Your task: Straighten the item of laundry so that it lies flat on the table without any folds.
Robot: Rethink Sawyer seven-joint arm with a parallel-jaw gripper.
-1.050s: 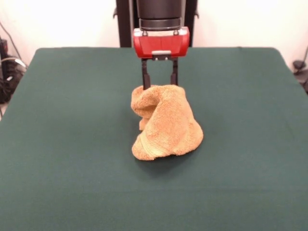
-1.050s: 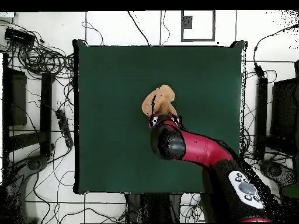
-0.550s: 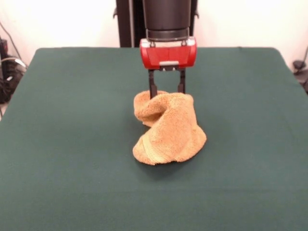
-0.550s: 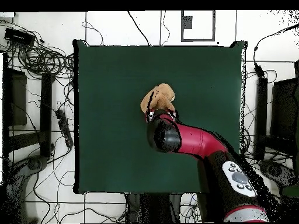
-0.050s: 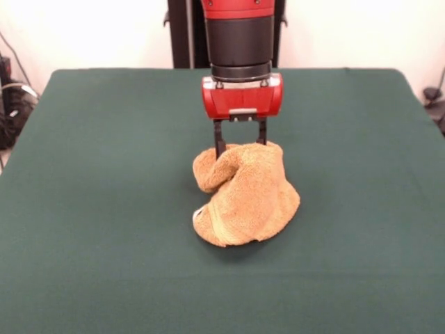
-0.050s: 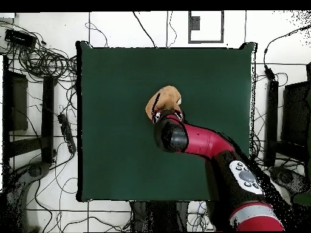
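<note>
The item of laundry (image 5: pixel 250 195) is an orange-tan terry towel bunched into a tall, twisted heap near the middle of the dark green table (image 5: pixel 104 174). A woven border band shows at its lower front edge. My gripper (image 5: pixel 240 142) comes straight down onto the back of the heap's peak and is wide open there, its fingertips buried in the cloth. From above, the towel (image 6: pixel 165 98) pokes out beyond the gripper (image 6: pixel 167 115), and the arm covers part of it on the table (image 6: pixel 115 121).
Green cloth stretches on every side of the towel. Cables and dark equipment (image 6: pixel 36 60) lie on the floor around the table's edges. The red arm (image 6: pixel 206 142) reaches in across the table's lower right in the overhead view.
The gripper has shifted a little rightward and toward the front of the table in the front view, the towel's peak moving with it. The heap has sunk slightly lower.
</note>
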